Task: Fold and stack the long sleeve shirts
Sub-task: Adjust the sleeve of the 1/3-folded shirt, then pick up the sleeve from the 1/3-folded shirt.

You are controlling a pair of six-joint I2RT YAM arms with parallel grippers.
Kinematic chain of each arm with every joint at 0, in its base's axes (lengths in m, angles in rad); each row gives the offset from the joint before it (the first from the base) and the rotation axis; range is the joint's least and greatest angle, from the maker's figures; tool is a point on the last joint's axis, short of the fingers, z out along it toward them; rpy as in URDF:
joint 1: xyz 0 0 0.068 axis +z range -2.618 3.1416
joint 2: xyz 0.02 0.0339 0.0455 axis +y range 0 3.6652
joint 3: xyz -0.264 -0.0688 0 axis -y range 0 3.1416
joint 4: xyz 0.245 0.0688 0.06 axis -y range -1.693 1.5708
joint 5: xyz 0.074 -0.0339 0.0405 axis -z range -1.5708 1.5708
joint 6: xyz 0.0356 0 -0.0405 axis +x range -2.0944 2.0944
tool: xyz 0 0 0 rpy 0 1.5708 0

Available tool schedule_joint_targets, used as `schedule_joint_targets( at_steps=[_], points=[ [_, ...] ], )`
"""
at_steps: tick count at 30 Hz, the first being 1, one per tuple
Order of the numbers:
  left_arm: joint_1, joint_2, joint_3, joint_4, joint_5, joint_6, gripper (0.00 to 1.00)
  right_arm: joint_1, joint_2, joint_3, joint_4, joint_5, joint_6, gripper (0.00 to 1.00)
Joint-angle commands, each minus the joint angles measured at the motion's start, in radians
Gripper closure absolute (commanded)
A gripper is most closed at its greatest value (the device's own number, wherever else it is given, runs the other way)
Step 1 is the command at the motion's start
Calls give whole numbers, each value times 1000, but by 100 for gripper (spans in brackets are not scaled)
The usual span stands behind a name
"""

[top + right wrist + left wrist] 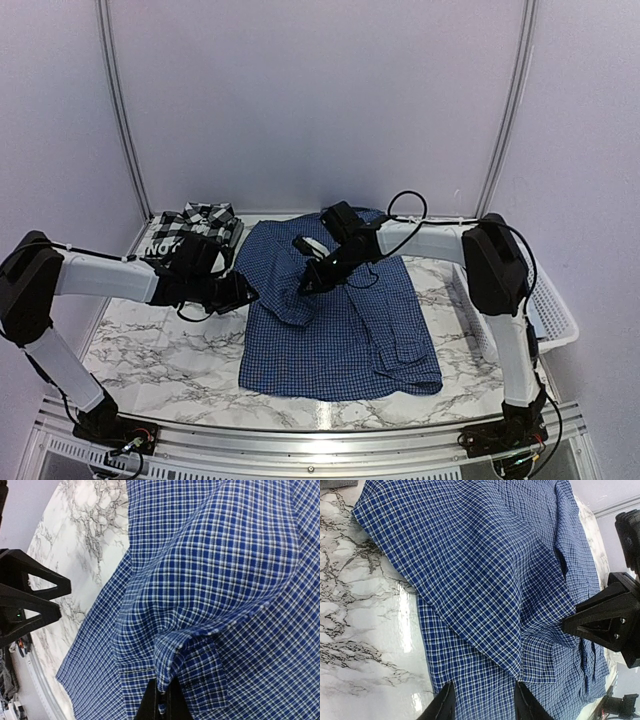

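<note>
**Right end effector** (164,702): fingers together, clamped on a cuff-like fold of the dark blue checked shirt (340,330). The pinch raises the cloth into a ridge near the garment's middle.

**Left end effector** (482,707): fingers apart, low over the shirt's left edge. The wrist view does not show whether they touch the cloth.

**Shirt:** it lies spread across the centre of the marble worktop (150,345), with a sleeve lying along its right side.

**Black-and-white plaid shirt** (195,225): folded, at the back left corner of the worktop, just beside the spread shirt.

**White basket** (555,310): at the right edge, well apart from both end effectors. No pale blue shirt is visible.

**Step in hand (judged):** folding the second garment, with the pinched sleeve portion being taken across the body.

**Next move (judged):** let go of the pinched fold without dragging the body cloth along. The left end effector would likely need to anchor or grip the left edge so that the panel keeps its place.
</note>
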Motion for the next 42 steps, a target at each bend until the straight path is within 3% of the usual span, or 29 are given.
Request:
schedule_joint_targets(
  at_steps=[1, 6, 10, 22, 34, 42],
  points=[
    [4, -28, -17, -4, 12, 1, 59, 1, -62, -30, 58, -94, 122, 100],
    [5, -26, -25, 5, 16, -1, 59, -15, -86, -128, 143, -173, 209, 100],
    [5, -25, -27, 9, 19, -2, 59, -27, -100, -159, 103, -52, 181, 99],
    [6, -3, -15, 8, 24, -3, 59, 42, -139, -203, 148, 162, 73, 55],
    [6, -2, -10, -8, 17, -3, 59, 150, -68, -128, 77, 363, -24, 28],
    [6, 5, -10, -11, 13, -5, 59, 205, -33, -97, 29, 488, -17, 18]
  ],
)
